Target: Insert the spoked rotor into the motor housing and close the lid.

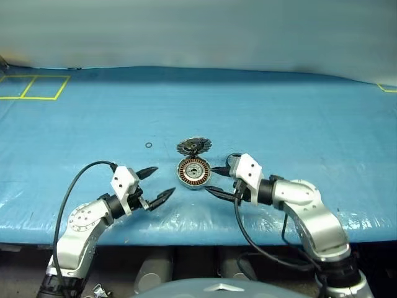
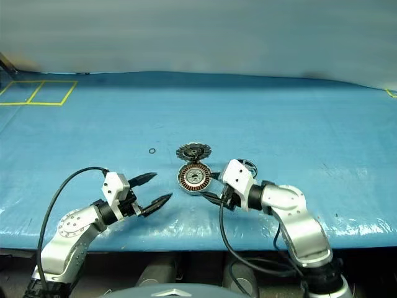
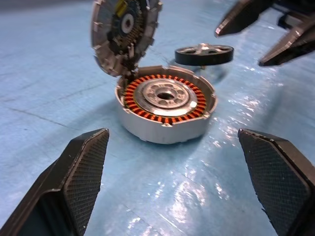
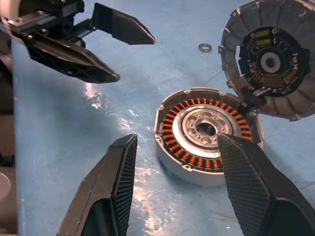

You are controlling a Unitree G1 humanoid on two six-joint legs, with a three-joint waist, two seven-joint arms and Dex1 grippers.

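Both grippers empty: left gripper [image 1: 155, 184] wide open, right gripper [image 1: 214, 180] part open beside housing [image 1: 194, 173]. Lid [image 1: 193, 146] hinged open behind it. Rotor [image 3: 204, 53] lies right of housing, not yet inserted. Next: grasp the rotor's rim.

1. The motor housing [image 1: 194, 172] is sitting on the table [image 1: 298, 124], between the left gripper [image 1: 155, 184] and the right gripper [image 1: 216, 180].
2. The lid [image 1: 193, 146] is standing open just behind it, joined at its edge.
3. The spoked rotor [image 3: 204, 53] is lying just beside the housing, on its right.
4. A tiny ring [image 1: 148, 145] is lying to the lid's left.
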